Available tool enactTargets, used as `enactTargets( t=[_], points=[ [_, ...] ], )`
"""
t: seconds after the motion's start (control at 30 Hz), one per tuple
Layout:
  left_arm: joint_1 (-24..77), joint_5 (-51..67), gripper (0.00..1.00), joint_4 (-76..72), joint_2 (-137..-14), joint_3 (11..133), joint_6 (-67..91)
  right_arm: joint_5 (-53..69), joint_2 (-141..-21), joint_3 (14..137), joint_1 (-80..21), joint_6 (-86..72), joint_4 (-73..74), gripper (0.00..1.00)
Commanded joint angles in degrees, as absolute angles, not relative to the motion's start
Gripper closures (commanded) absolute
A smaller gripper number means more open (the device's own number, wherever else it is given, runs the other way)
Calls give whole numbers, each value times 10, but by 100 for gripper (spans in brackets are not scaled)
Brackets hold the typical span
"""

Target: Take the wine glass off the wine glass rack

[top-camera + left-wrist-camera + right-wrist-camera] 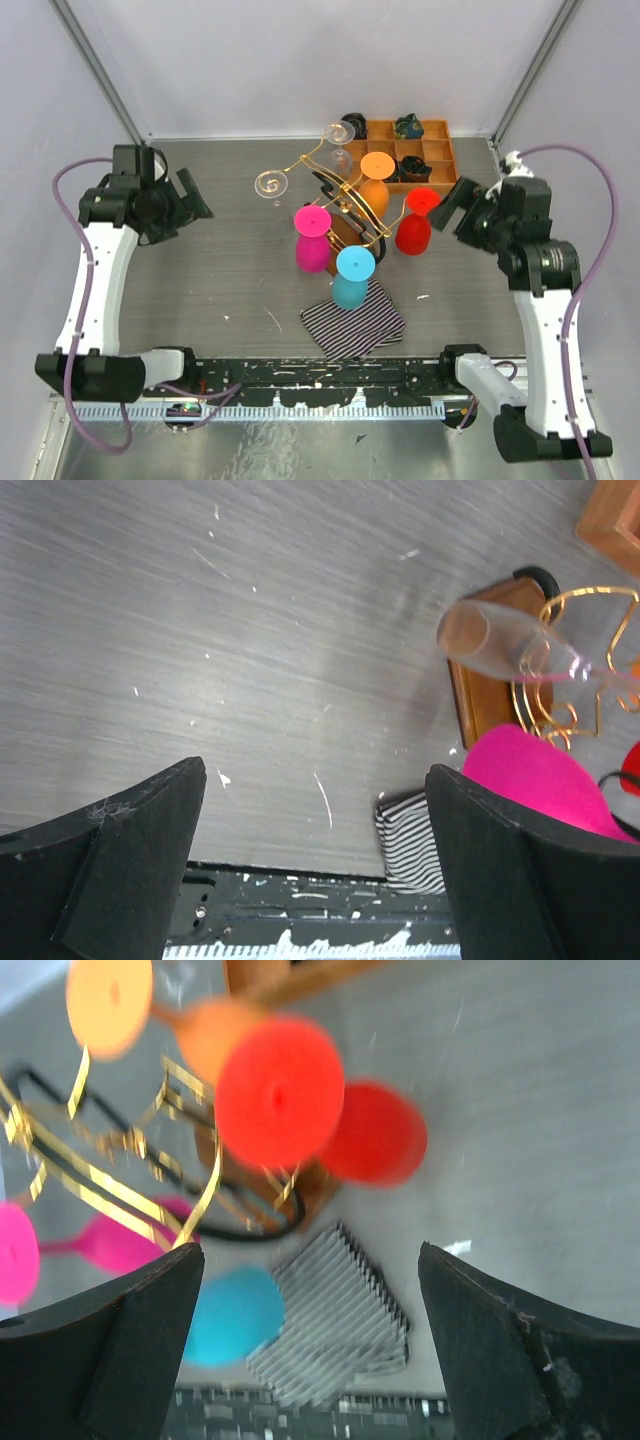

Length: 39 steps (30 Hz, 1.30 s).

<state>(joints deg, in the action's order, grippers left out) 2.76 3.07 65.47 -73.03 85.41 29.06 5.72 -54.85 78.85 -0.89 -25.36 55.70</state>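
The gold wire wine glass rack (345, 190) stands mid-table on a brown wooden base (490, 695). Upside-down glasses hang from its arms: two clear (270, 186), pink (312, 240), blue (352, 278), orange (375, 182) and red (415, 222). My left gripper (195, 195) is open and empty, left of the rack; its wrist view shows a clear glass (500, 645) and the pink one (540, 780). My right gripper (452, 205) is open and empty, just right of the red glass (280, 1090).
An orange-brown wooden compartment tray (437, 150) with small dark items sits behind the rack. A striped black-and-white cloth (352, 322) lies in front of it. Grey walls close in the table.
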Motion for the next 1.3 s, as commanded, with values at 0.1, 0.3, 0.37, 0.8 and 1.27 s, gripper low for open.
enactTargets(
  t=[0.1, 0.3, 0.37, 0.8, 1.27],
  points=[
    [35, 152, 1, 683, -599, 776, 305, 83, -418, 773, -30, -247, 765, 7],
    [141, 199, 8, 673, -493, 648, 387, 75, -376, 769, -29, -265, 788, 7],
    [204, 182, 8, 655, -468, 597, 436, 75, -387, 776, -29, -266, 776, 7],
    [527, 37, 8, 477, -656, 571, 535, 92, -458, 820, -29, -263, 700, 6],
    [620, -13, 100, 280, -697, 483, 604, 86, -453, 801, -29, -262, 682, 6]
  ],
)
